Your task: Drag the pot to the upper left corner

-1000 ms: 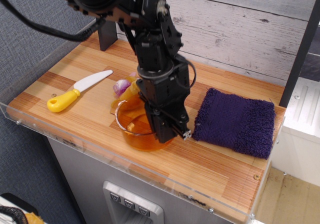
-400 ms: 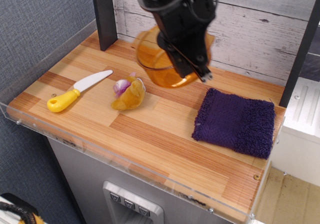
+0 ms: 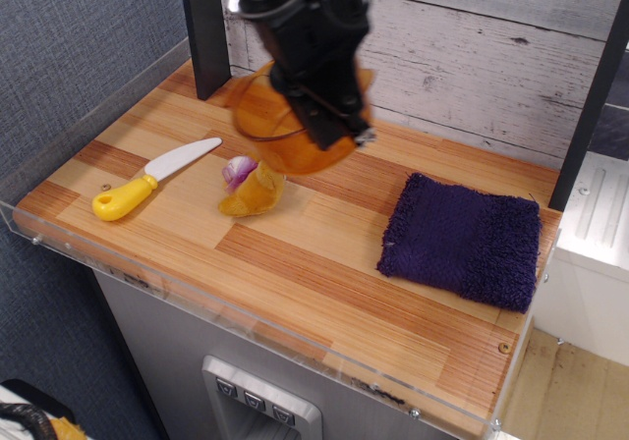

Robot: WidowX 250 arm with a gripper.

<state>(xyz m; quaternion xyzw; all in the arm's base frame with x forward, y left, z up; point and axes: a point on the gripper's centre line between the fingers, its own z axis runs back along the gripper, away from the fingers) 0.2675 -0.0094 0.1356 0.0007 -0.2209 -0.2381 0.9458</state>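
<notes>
observation.image: pot point(image 3: 280, 126) in the jaws near post point(image 3: 204, 32).

Translucent glossy plastic pot point(image 3: 285, 131); matt striped wood tabletop point(image 3: 324, 263); rough terry cloth point(image 3: 462, 239); whitewashed weathered plank wall point(image 3: 491, 57).

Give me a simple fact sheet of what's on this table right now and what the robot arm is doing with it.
pot: amber-orange, translucent, held tilted at the back of the table, near the black post
gripper: black, clamped on the pot's rim
toy lump: yellow and purple, on the wood in front of the pot
knife: white blade, yellow handle, lying at the left
cloth: purple, lying flat at the right
tabletop: striped wood planks
</notes>
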